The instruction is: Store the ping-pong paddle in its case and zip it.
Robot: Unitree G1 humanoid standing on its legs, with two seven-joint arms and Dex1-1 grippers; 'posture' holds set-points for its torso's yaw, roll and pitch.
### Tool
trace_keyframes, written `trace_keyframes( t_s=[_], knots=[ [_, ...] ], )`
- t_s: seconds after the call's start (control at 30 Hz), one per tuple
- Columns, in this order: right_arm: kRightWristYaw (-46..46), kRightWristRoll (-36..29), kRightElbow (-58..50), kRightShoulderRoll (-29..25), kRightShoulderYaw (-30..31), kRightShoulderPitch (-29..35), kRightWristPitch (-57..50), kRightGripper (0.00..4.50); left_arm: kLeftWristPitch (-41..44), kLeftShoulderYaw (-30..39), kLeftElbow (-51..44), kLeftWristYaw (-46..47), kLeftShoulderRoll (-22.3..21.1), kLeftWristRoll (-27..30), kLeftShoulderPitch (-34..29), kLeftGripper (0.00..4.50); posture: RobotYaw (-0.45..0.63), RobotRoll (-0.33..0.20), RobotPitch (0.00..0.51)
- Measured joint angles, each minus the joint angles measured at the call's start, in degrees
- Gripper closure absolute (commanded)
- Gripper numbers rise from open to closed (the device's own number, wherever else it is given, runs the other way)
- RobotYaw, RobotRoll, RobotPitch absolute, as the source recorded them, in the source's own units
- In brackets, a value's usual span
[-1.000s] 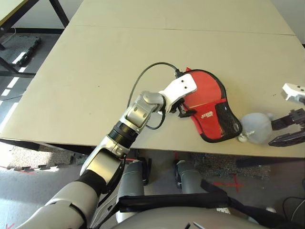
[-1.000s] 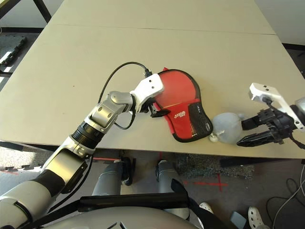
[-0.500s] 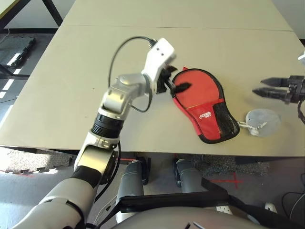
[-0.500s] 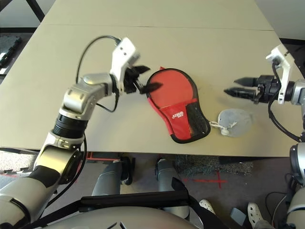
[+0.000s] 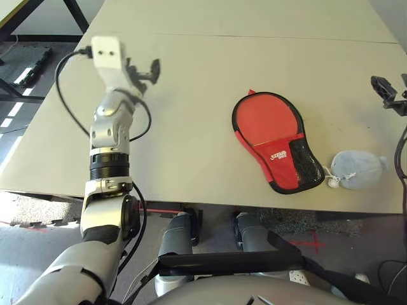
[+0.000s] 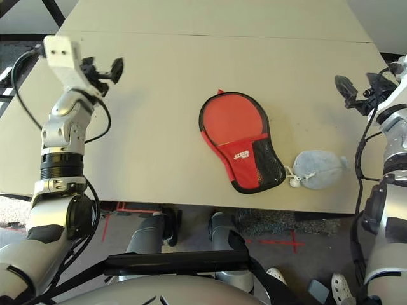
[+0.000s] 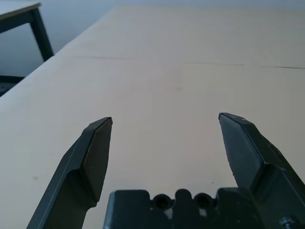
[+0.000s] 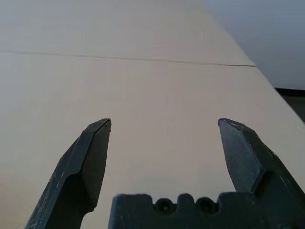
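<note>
- Two things lie close to our body near the front edge of the tabletop: the case, red with black trim, flat and looking closed all round its edge, and a grey soft lump just beside its narrow mesh-pocket end.
- We see no ping-pong paddle lying loose; we judge it is inside the case, though the fabric hides it.
- Farther out, our left gripper hangs raised at the tabletop's left side, fingers spread wide and holding nothing, well apart from the case.
- Our right gripper hangs at the far right edge, fingers likewise spread and empty.
- We judge the work finished or nearly so; the careful move now is checking that the zipper runs fully shut, which we cannot tell from here.
</note>
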State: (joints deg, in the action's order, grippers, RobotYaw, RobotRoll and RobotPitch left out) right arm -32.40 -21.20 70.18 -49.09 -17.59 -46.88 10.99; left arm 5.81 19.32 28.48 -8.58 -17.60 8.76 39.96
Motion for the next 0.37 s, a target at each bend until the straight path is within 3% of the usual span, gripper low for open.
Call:
trace_keyframes(
  t_s=[0.37],
  knots=[
    [5.78,1.78,1.97,2.11,-3.89,1.16,0.76,0.03,-7.55,1.54,3.94,5.47,-1.68,0.02,-2.93,0.0,-0.08,0.0,0.172]
  ],
)
